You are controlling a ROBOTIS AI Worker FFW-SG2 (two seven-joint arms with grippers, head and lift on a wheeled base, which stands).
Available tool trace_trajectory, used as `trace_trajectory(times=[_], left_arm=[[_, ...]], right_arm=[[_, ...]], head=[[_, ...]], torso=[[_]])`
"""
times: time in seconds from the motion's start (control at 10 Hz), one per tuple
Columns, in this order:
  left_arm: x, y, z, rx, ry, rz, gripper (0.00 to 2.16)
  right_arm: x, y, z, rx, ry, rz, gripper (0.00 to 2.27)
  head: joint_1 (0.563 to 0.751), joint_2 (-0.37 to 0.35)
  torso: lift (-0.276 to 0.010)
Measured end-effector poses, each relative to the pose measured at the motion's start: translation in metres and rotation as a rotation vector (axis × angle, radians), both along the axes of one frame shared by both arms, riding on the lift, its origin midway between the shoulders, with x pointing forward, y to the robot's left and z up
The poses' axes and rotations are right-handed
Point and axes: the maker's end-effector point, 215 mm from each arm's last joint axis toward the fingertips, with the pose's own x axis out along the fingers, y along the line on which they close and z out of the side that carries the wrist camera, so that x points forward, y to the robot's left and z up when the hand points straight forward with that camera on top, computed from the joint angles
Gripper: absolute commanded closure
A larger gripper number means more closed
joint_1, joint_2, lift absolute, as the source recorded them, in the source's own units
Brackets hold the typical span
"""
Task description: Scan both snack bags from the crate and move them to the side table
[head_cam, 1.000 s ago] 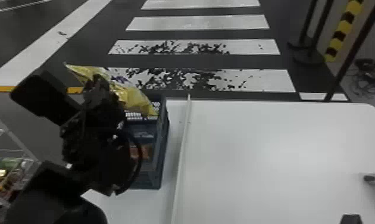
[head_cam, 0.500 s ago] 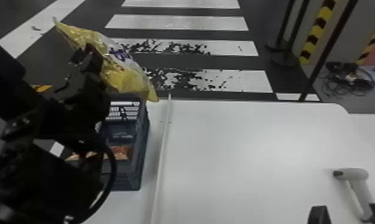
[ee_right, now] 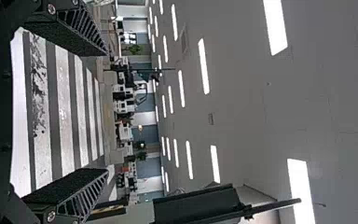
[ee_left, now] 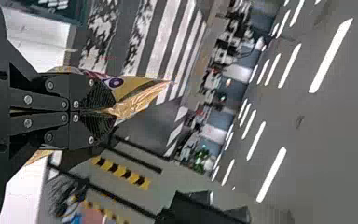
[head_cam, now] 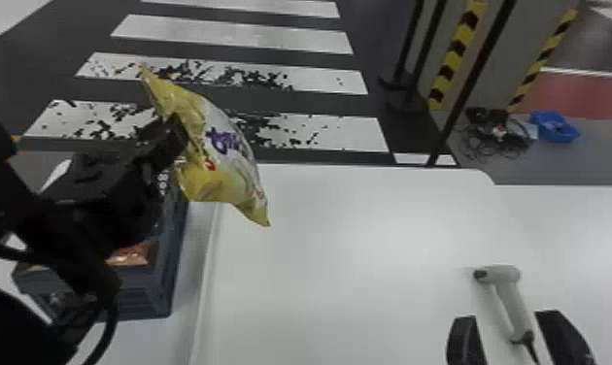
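Snack bag (head_cam: 222, 155): it is yellow and white, with purple print, and it is in the air at ten o'clock from the middle of the head view. The body is tilted, one corner pointing to eleven o'clock, the other to five, above the white table (head_cam: 368, 252).
Left gripper (head_cam: 181, 133): it is also at ten o'clock, at the side of the bag. In the left wrist view its two fingers are closed together on the bag, and crumpled foil comes out past the tips.
Crate (head_cam: 171, 272): this one is dark blue and stands at eight o'clock, partly hidden behind the left arm.
Orange packet (head_cam: 135, 255): it lies inside the crate; how much of it is covered, I cannot tell.
White strip (head_cam: 205, 291): it runs between the crate and the wide part of the table.
Scanner (head_cam: 514, 296): it is light grey and lies on the table at four o'clock, its head toward ten o'clock from the handle.
Right gripper (head_cam: 506, 318): it is at four o'clock too, the fingers wide apart. The scanner's handle appears between them, but they are well above it and do not touch it.
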Motion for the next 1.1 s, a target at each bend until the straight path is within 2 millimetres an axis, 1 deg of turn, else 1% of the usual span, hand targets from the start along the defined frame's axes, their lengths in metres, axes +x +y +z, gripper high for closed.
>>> trace_trajectory(times=[0.1, 0.2, 0.4, 0.5, 0.6, 0.7, 1.0, 1.1], left_arm=[[-0.002, -0.009, -0.020, -0.028, 0.046, -0.078, 2.01], [-0.002, -0.012, -0.039, -0.057, 0.093, -0.119, 2.01], [0.001, -0.019, -0.063, -0.081, 0.149, -0.160, 2.01], [0.003, -0.031, -0.073, -0.087, 0.170, -0.190, 2.01], [0.006, -0.047, -0.081, -0.084, 0.187, -0.217, 2.01], [0.009, -0.066, -0.088, -0.065, 0.201, -0.248, 2.01], [0.018, -0.126, -0.107, 0.080, 0.229, -0.317, 2.01], [0.020, -0.142, -0.115, 0.124, 0.241, -0.337, 2.01]], right_arm=[[0.001, 0.000, 0.000, -0.001, -0.001, -0.001, 0.10], [0.002, -0.001, 0.000, -0.001, 0.000, -0.002, 0.10], [0.004, -0.001, -0.004, -0.004, 0.006, -0.006, 0.10], [0.005, -0.002, -0.007, -0.006, 0.011, -0.008, 0.10], [0.006, -0.002, -0.010, -0.006, 0.016, -0.010, 0.10], [0.007, -0.002, -0.012, -0.006, 0.021, -0.012, 0.10], [0.009, -0.004, -0.013, -0.006, 0.022, -0.018, 0.10], [0.010, -0.006, -0.013, -0.004, 0.019, -0.022, 0.10]], head=[[0.695, -0.180], [0.695, -0.189], [0.695, -0.201], [0.695, -0.209], [0.695, -0.234], [0.695, -0.262], [0.695, -0.344], [0.695, -0.350]], torso=[[-0.095], [-0.095], [-0.095], [-0.095], [-0.095], [-0.095], [-0.095], [-0.095]])
